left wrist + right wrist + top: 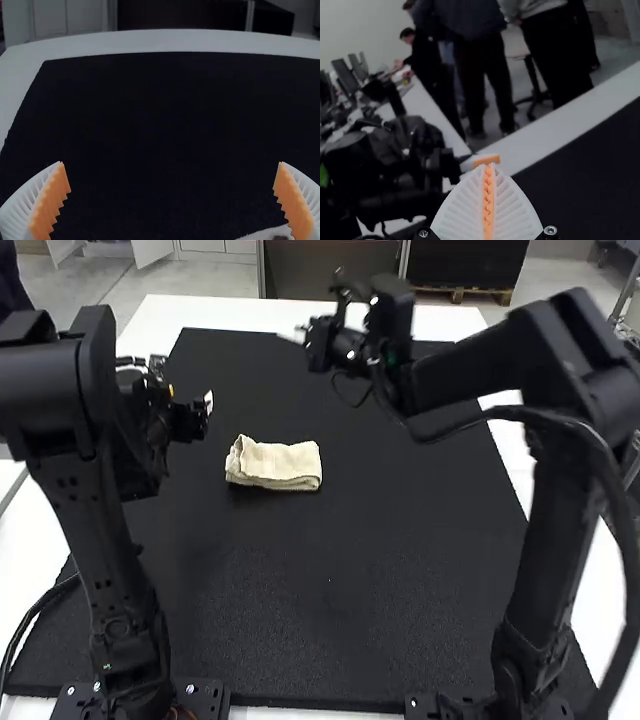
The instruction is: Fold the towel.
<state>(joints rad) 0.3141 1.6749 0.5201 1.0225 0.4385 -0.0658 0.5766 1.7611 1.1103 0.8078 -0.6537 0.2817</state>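
Towel (275, 466), near left fingers (208, 399); apart from right fingers (295, 337)

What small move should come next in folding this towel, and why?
Perhaps bring the open left gripper to the left end of the folded towel and tidy it: the layers there look uneven, and the shut right gripper is farther away.

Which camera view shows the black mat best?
The high view: the mat shows from near edge to far edge, partly hidden. The left wrist view shows one far corner; the right wrist view, a stretch of edge.
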